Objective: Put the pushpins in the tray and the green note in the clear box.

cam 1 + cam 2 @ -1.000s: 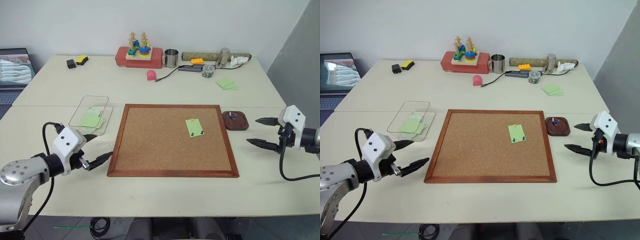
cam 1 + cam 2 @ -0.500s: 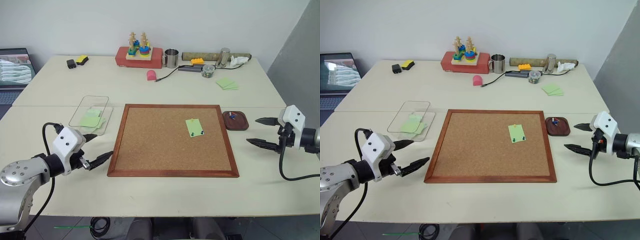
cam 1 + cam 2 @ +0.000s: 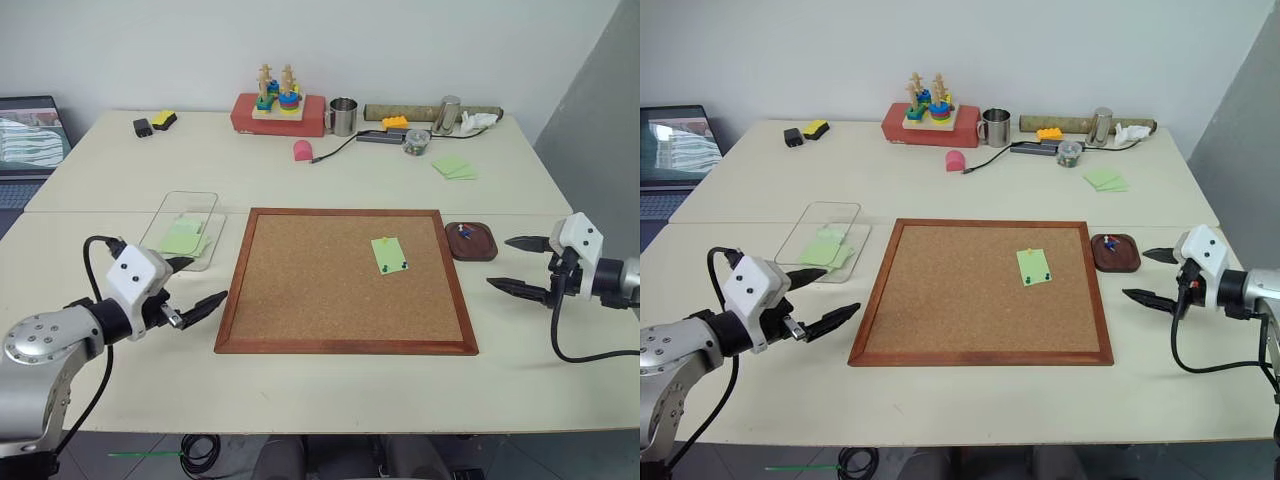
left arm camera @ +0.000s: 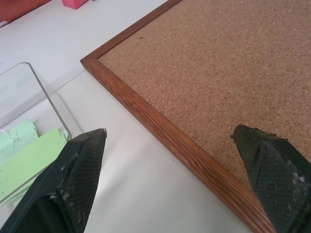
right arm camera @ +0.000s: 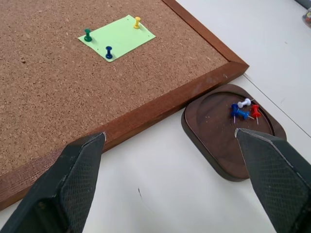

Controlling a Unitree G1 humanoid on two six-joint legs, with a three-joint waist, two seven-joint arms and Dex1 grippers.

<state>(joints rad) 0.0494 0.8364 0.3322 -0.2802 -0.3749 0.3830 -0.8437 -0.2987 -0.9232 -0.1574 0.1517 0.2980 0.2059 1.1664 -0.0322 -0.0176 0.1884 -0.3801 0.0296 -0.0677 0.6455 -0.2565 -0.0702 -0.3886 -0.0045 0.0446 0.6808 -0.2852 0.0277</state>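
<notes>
Both grippers hover empty, fingers spread: the left gripper (image 3: 193, 285) near the cork board's (image 3: 340, 290) left edge, the right gripper (image 3: 522, 265) just beside the tray (image 5: 214, 131). One green note (image 5: 116, 37) lies pinned to the board by three pushpins (image 5: 109, 52): green, blue and yellow. Four pins lie in the tray: two blue, one white, one red. The clear box (image 3: 168, 215) holds green sheets.

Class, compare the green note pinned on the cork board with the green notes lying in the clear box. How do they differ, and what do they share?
The pinned green note lies alone on the cork board, held by three pushpins: green, blue and yellow. The notes in the clear box carry no pins and overlap loosely. The pinned note sits nearer the tray; the boxed notes lie across the board from it. Both are light green rectangular paper.
</notes>
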